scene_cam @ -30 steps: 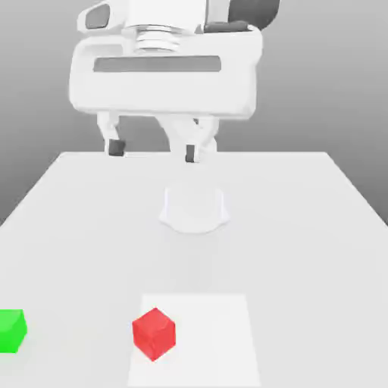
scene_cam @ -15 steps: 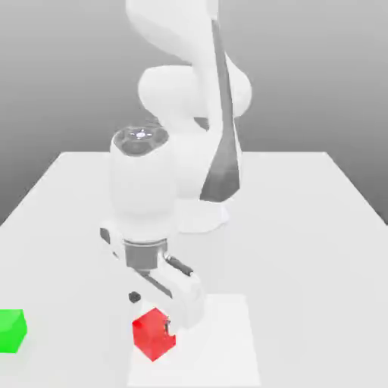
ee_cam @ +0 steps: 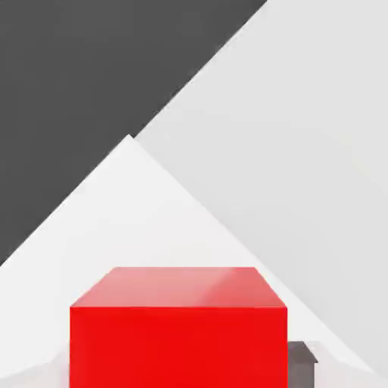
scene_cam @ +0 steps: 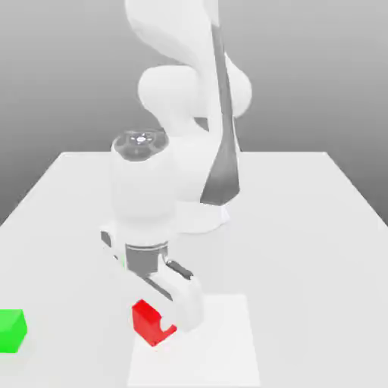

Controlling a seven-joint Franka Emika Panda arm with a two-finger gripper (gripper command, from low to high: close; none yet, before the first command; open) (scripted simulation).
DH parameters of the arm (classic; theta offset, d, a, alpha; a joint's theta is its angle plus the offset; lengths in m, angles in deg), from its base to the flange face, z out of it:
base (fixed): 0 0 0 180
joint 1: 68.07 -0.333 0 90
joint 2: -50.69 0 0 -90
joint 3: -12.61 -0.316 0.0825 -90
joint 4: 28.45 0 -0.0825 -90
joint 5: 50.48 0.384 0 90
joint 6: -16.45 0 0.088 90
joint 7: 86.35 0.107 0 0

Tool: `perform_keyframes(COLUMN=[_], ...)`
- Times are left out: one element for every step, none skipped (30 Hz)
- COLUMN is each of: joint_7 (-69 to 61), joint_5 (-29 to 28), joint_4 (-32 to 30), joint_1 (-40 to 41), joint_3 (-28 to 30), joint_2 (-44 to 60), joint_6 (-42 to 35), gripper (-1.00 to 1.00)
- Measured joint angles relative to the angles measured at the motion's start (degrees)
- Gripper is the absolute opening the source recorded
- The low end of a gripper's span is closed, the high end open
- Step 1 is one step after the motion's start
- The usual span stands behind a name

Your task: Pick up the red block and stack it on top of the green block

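The red block (scene_cam: 146, 318) is held near the table's front edge in the exterior view, just above a lighter square patch. My gripper (scene_cam: 157, 327) is lowered over it, and the white hand covers the block's right side. In the hand view the red block (ee_cam: 179, 333) is close up, with a dark finger pad (ee_cam: 303, 364) pressed against its side. The gripper is shut on the red block. The green block (scene_cam: 11, 331) rests on the table at the exterior view's far left, well apart from the gripper.
The white table (scene_cam: 318, 227) stretches back to the arm's base (scene_cam: 204, 216) in the middle. The lighter square patch (scene_cam: 227, 341) lies at the front. The arm's upper links tower over the table centre.
The hand came down from high above the table to the red block. Over the last half second it rose slightly with the block, which is now slightly higher in the view.
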Motion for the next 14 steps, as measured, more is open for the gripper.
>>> perform_keyframes(joint_7=[-1.2, -2.4, -3.5, -4.7, -5.8, -6.9, -8.0, -9.3, -10.2, -10.8, -11.4, -11.4, -11.4, -11.4], joint_5=[0.5, 1.0, 1.5, 1.9, 2.3, 2.7, 3.2, 4.0, 4.8, 5.4, 6.0, 6.0, 6.0, 6.0], joint_4=[1.6, 3.2, 4.7, 6.2, 7.7, 9.1, 10.7, 12.5, 13.7, 14.3, 14.6, 14.6, 14.6, 14.6], joint_1=[1.6, 3.2, 4.8, 6.3, 7.9, 9.5, 11.1, 12.9, 14.0, 14.7, 15.2, 15.2, 15.2, 15.2], joint_3=[1.3, 2.5, 3.8, 5.0, 6.3, 7.5, 8.7, 9.5, 9.9, 9.8, 9.6, 9.6, 9.6, 9.6], joint_2=[0.3, 0.6, 1.1, 1.5, 2.0, 2.4, 3.4, 5.5, 7.8, 9.9, 12.0, 12.0, 12.0, 12.0], joint_6=[-1.4, -2.5, -3.6, -4.7, -5.7, -6.8, -7.4, -7.2, -6.1, -4.6, -2.9, -2.9, -2.9, -2.9], gripper=[-1.0, -1.0, -1.0, -1.0, -1.0, -1.0, -1.0, -1.0, -1.0, -1.0, 1.0, 1.0, 1.0, 1.0])
